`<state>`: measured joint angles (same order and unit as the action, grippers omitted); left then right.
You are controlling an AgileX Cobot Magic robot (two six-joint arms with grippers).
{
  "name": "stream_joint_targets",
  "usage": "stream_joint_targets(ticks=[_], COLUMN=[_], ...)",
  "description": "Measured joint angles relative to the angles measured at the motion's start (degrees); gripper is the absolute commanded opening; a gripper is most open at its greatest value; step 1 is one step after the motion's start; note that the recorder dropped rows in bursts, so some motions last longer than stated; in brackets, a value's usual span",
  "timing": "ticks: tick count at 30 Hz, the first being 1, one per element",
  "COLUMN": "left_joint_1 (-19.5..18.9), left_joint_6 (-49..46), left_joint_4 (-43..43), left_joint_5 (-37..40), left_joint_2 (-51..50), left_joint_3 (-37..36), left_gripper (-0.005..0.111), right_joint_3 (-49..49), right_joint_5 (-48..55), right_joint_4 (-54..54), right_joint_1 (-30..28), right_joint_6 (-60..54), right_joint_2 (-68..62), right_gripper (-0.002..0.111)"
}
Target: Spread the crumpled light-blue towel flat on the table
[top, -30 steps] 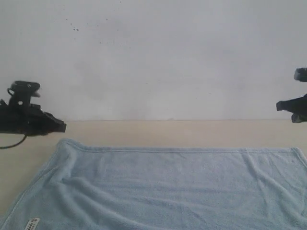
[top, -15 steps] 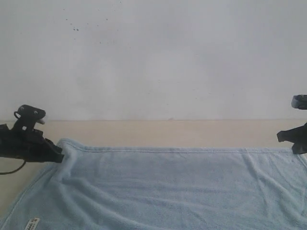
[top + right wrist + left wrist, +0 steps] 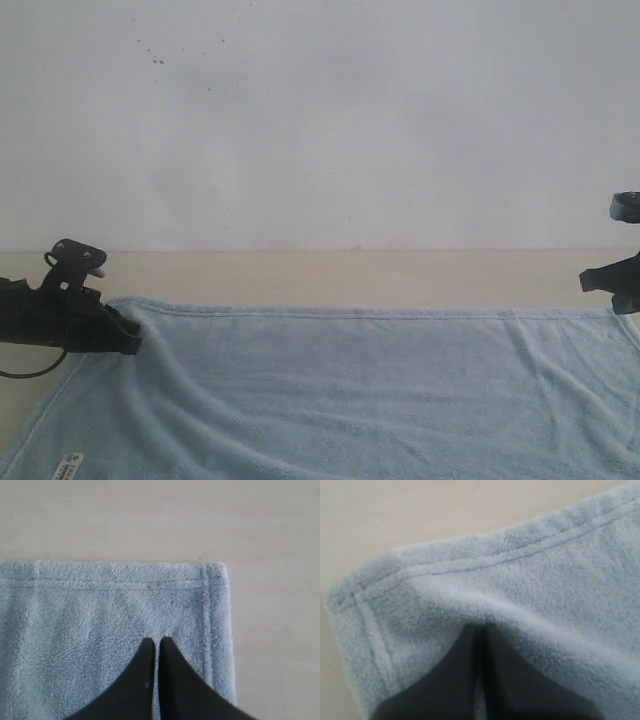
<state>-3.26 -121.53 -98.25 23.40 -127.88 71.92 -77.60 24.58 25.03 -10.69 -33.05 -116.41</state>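
A plain white wall [image 3: 320, 120] stood behind both arms, beyond the far edge of the table [image 3: 350, 275]. The pale wood of the table ran under both grippers and showed as a bare strip past their fingertips.

The towel [image 3: 350, 390] lay spread across the table between the two grippers. It was mostly flat, with soft creases fanning out from the left gripper's end, and its far hem ran almost straight from one gripper to the other.

The left gripper [image 3: 128, 343] sat low on the towel's far corner on its own side. In the left wrist view its fingers [image 3: 455, 680] were drawn together with only a hairline slit between them. Their tips pressed into the pile, and a soft ridge of cloth rose just ahead of them. No cloth could be seen caught between the fingers. The hemmed corner lay beyond and to one side of the tips.

The right gripper [image 3: 586, 280] hung at the opposite far corner, its fingers [image 3: 177, 680] likewise closed together. The towel's squared, flat corner lay just ahead of its tips.

A small white label [image 3: 68, 466] sat near the towel's edge, on the left gripper's side, well apart from it.
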Motion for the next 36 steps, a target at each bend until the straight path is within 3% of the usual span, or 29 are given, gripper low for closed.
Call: stream_joint_targets(ticks=[5,12,19,22,26,29,32,36], left_joint_1=[-0.13,-0.24,-0.24,-0.24,-0.24,-0.24,-0.35,-1.46], left_joint_6=[0.0,0.41,1.36,5.9,13.81,16.49,17.76,30.59], left_joint_4=[-0.09,0.17,0.42,0.66,0.66,0.66,1.3,9.1], left_joint_5=[-0.14,6.06,6.88,4.05,-7.74,-20.46,-31.75,-35.71], left_joint_2=[0.0,0.45,8.8,13.63,20.09,26.44,33.11,43.14], left_joint_3=[0.0,-0.11,-0.36,-0.46,-3.21,-7.96,-13.94,-22.44], left_gripper=[0.004,0.004,0.004,0.004,0.004,0.004,0.004,0.004], right_joint_3=[0.0,0.0,0.0,0.0,1.92,8.35,20.27,37.02], right_joint_5=[-0.11,0.0,1.31,2.83,2.42,-5.61,-23.4,-46.62], right_joint_4=[0.0,0.0,1.16,2.87,6.81,8.09,8.47,8.0], right_joint_1=[0.0,0.0,0.0,0.0,0.12,1.28,4.44,10.57], right_joint_6=[0.0,0.0,1.13,2.77,3.65,2.89,2.69,14.07], right_joint_2=[0.0,0.0,0.0,0.0,1.11,5.57,12.73,21.68], right_gripper=[0.003,0.003,0.003,0.003,0.003,0.003,0.003,0.003])
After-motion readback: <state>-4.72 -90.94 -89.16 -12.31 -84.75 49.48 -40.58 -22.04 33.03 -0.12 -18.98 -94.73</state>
